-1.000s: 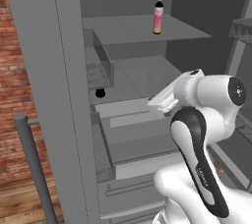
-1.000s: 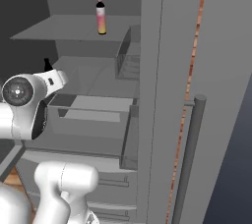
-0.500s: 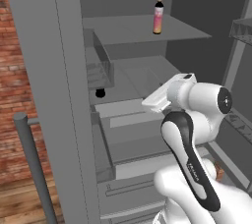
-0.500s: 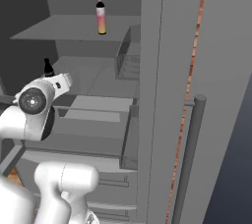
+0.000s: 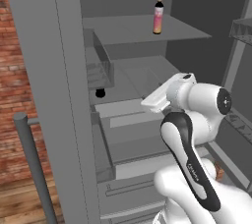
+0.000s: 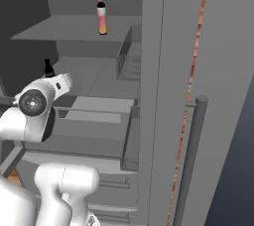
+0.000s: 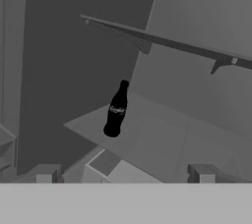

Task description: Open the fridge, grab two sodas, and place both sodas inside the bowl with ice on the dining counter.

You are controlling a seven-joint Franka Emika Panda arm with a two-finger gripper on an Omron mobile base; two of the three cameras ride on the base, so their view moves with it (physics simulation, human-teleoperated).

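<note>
A: One fridge [image 5: 59, 70], doors open. Two shelves showing, drawers beneath.

B: Sodas?

A: Two. One pink-orange bottle [image 5: 158, 16] upright on the top shelf; one dark bottle [image 7: 116, 110] on the shelf below, near its left edge.

B: The gripper [image 5: 157, 98]?

A: One, hanging over the drawers, aimed at the dark bottle. Finger spread: cannot tell.

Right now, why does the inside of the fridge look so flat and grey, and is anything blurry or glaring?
Left base view: even, dull light, no glare, the pink soda crisp. Right base view: same flat grey, only soft shading under the shelf. Hand view: tilted, nearly colourless, the dark soda sharp with its label too small to read.
</note>
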